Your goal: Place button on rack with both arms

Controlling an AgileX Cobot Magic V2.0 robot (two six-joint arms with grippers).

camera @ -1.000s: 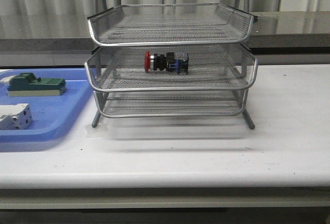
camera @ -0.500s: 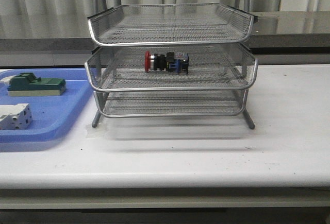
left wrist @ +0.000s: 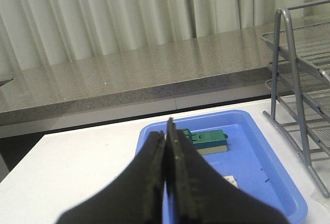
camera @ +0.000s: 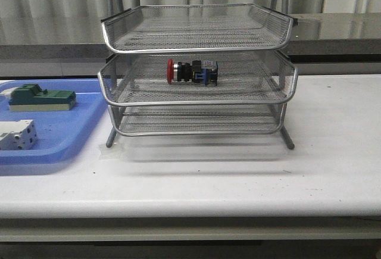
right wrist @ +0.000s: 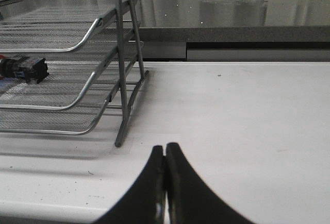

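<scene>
Front view: button [camera: 191, 71] (mesh-veiled) on rack [camera: 196, 101]

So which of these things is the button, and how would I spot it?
Find the three-tier silver wire rack in the middle of the white table. On its middle tier lies the button, a small cylinder on its side. Its red cap, pointing toward the blue tray, marks it out from the green block and white-grey block lying in that tray.

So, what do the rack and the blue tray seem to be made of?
The rack looks like silver metal: fine wire mesh with shiny, rounded rims and thin rod legs. The blue tray is probably plastic: one even colour, smooth, with soft moulded edges.
</scene>
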